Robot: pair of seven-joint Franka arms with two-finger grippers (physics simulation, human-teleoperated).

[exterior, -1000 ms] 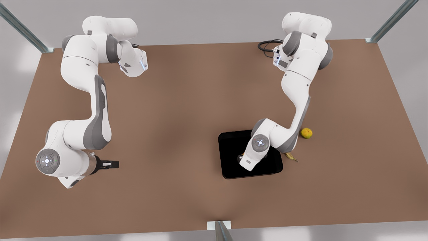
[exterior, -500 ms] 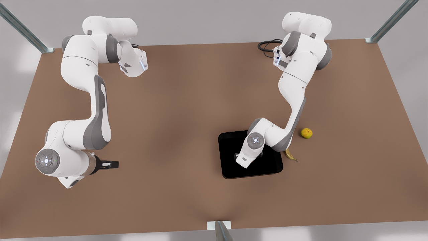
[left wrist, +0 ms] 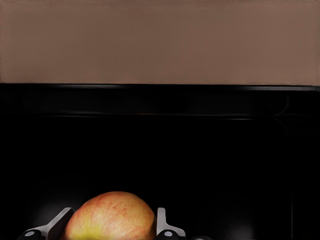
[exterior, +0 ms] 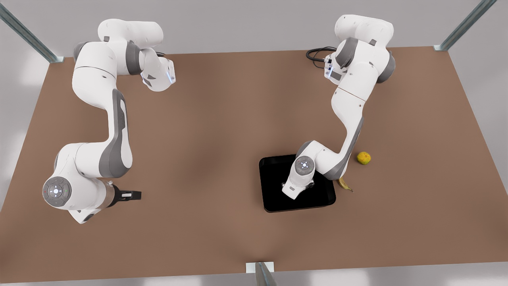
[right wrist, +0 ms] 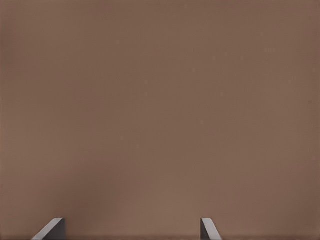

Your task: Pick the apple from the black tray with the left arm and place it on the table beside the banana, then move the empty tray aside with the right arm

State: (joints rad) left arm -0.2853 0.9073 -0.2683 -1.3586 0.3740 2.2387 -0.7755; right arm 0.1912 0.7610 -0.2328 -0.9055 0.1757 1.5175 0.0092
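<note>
Now the left gripper point(left wrist: 111, 231) sits over the tray point(exterior: 274, 198), fingers point(left wrist: 165, 225) pinching the apple point(left wrist: 111, 217) from both sides. Banana point(exterior: 344, 184) lies just off the tray's edge. Right gripper point(exterior: 133, 194) waits well away, fingers spread.

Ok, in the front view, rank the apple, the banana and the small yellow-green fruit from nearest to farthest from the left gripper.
1. The apple: between the fingers of the left gripper over the black tray.
2. The banana: on the table just off the tray's edge, toward the front view's right.
3. The yellow-green fruit: farther to the right, beyond the banana.
</note>
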